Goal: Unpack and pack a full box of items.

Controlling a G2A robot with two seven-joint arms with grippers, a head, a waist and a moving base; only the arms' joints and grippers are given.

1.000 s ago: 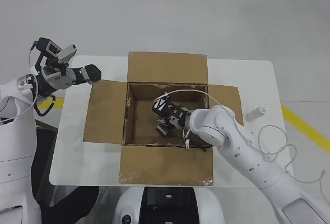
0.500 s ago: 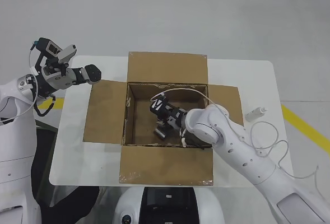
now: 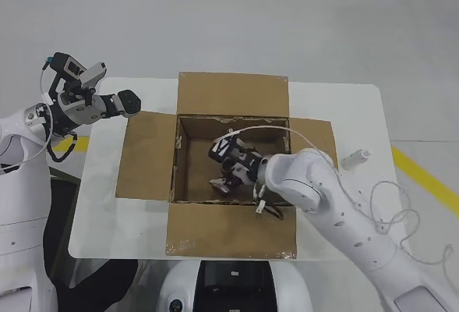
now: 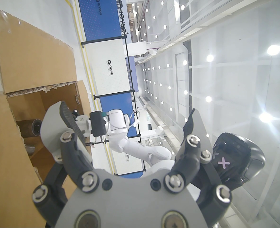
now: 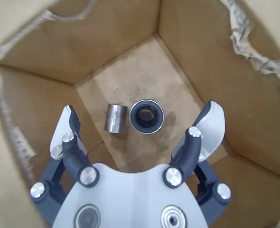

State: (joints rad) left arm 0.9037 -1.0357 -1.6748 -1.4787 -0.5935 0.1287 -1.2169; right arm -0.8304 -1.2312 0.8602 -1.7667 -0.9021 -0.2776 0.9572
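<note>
Top view, from the left: over the white table [image 3: 104, 218], at 10 o'clock from the box [image 3: 233, 93], left gripper [image 3: 129, 102]. Left wrist view of that left gripper [image 4: 128, 117]: jaws spread wide, nothing between them. Beyond them, blue and white wall panels [image 4: 106, 67] bearing lettering, not read off.

At table centre, open cardboard box, four flaps folded out flat. Inside the opening, near its centre, right gripper [image 3: 223, 184], down below the rim.

Right wrist view: right gripper [image 5: 140, 110] aimed down at the box floor, jaws wide apart, gripping nothing. Brown box walls [image 5: 106, 48] all round, with torn tape [image 5: 239, 31] along the rim. On the floor, two items just beside each other:
- steel sleeve [image 5: 115, 118], lying on its side, long axis flat along the floor;
- dark-lined ring bushing [image 5: 146, 116], standing on end, bore pointing straight up.

At 3 o'clock from the box, on the table and apart from the flap, small white bottle [image 3: 355, 159], standing upright.
</note>
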